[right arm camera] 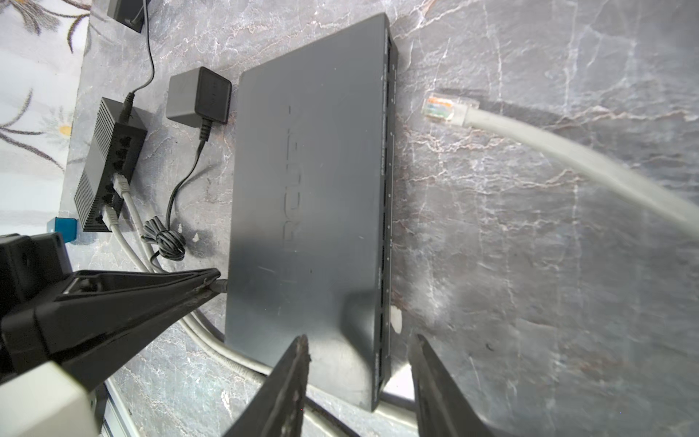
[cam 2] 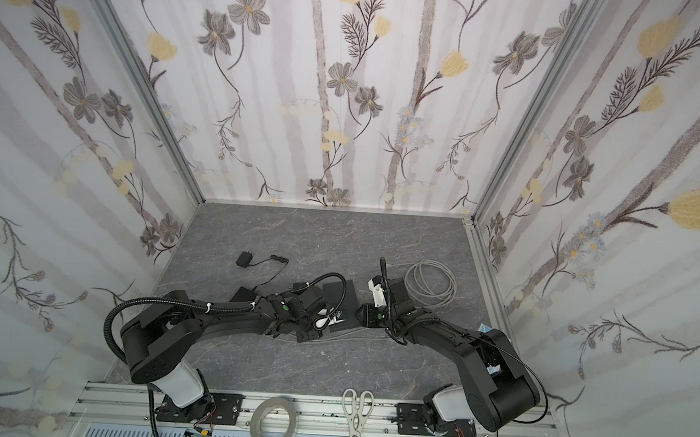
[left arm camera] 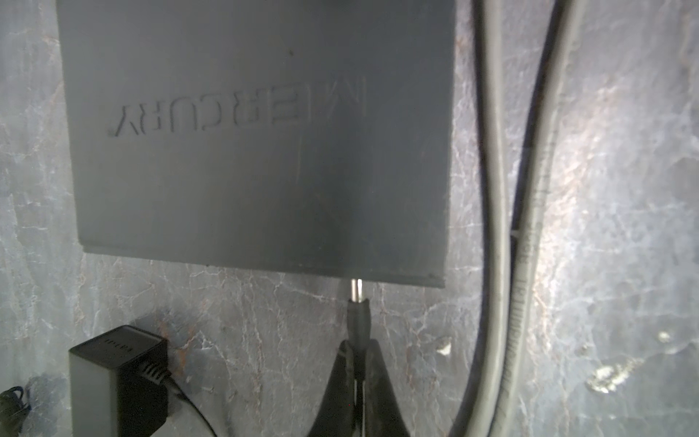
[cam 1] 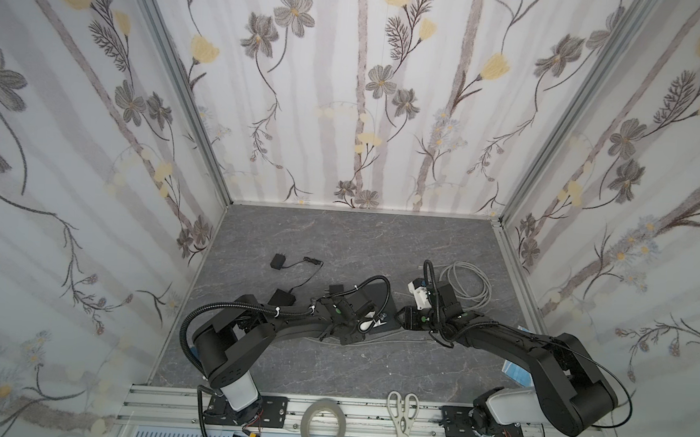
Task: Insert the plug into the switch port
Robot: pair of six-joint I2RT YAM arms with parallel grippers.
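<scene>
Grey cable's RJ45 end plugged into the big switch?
No, the RJ45 end lies bare on the table, apart from the switch and its port side.

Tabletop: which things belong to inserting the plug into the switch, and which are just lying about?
Job: barrel plug, Mercury switch, left gripper, right gripper.
Lying about: tape roll, scissors, loose Ethernet cable, smaller network switch.

Scissors [cam 1: 402,418] and tape roll [cam 1: 305,425] on the front rail [cam 1: 154,401]; coiled grey cable [cam 1: 485,288] farther back.
</scene>
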